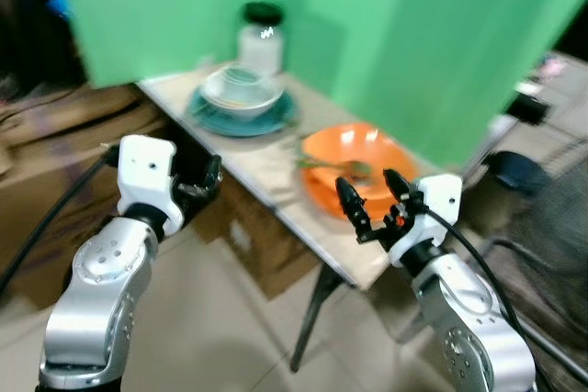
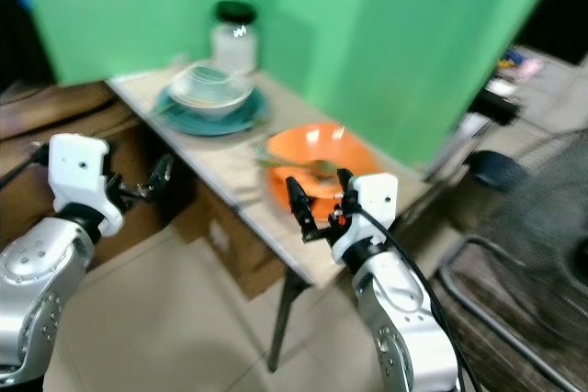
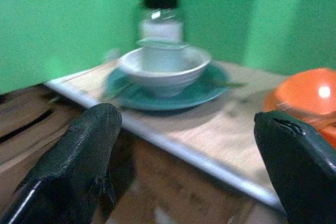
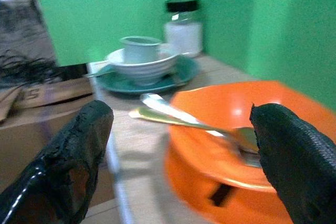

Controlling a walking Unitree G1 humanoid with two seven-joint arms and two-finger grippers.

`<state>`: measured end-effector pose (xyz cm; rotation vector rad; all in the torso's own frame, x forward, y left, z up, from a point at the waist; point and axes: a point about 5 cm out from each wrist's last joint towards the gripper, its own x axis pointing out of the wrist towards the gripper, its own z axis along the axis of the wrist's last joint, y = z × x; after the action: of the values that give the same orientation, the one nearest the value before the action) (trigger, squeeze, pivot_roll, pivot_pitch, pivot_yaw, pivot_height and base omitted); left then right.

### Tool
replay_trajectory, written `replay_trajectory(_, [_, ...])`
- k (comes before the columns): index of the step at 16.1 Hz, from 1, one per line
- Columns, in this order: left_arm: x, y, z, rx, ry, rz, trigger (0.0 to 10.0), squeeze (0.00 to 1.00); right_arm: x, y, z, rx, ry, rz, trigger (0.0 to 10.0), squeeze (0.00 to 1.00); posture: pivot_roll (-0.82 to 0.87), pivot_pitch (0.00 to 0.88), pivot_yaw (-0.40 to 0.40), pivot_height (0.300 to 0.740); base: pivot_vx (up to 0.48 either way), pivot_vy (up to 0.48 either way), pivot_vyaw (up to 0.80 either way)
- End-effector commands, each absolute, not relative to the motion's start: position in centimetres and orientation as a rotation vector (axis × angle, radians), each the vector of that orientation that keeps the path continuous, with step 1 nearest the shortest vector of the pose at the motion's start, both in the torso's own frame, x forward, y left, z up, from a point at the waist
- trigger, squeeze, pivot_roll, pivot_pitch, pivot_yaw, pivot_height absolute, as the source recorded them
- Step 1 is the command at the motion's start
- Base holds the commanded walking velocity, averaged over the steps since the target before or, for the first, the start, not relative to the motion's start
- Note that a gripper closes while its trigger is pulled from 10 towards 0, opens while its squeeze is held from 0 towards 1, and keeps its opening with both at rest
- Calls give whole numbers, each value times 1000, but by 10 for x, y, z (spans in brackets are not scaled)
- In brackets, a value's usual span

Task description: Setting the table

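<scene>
A small light table (image 1: 262, 167) carries a teal plate (image 1: 241, 117) with a white bowl (image 1: 242, 91) on it, and a pale cup (image 4: 140, 49) sits in the bowl. Behind them stands a glass jar (image 1: 261, 39) with a black lid. Nearer me an orange bowl (image 1: 354, 158) rests on an orange plate, with a spoon and a fork (image 4: 184, 119) lying across its rim. My right gripper (image 1: 372, 199) is open, just in front of the orange bowl. My left gripper (image 1: 204, 183) is open and empty, raised beside the table's left edge.
A green screen (image 1: 367, 16) stands behind the table. Cardboard boxes (image 1: 55, 153) sit to the left and under the table. A fan (image 1: 551, 199) and dark metal frames are at the right. Tiled floor (image 1: 230, 337) lies below my arms.
</scene>
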<state>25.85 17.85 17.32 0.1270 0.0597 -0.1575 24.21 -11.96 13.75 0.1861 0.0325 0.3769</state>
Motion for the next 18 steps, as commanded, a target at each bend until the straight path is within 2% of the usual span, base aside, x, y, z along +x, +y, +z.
replay_trajectory(1, [259, 166, 175, 115, 54, -209, 10000, 1000, 241, -131, 138, 170, 33, 339, 10000, 0, 60, 0, -63, 740, 274, 0, -800])
replay_trajectory(9, [261, 165, 175, 123, 53, -225, 10000, 1000, 241, -132, 138, 165, 26, 333, 10000, 0, 60, 0, -59, 740, 269, 0, -69])
replay_trajectory(18, [261, 164, 174, 137, 48, -230, 10000, 1000, 241, -131, 138, 162, 29, 340, 10000, 0, 59, 0, -59, 740, 0, 0, 0])
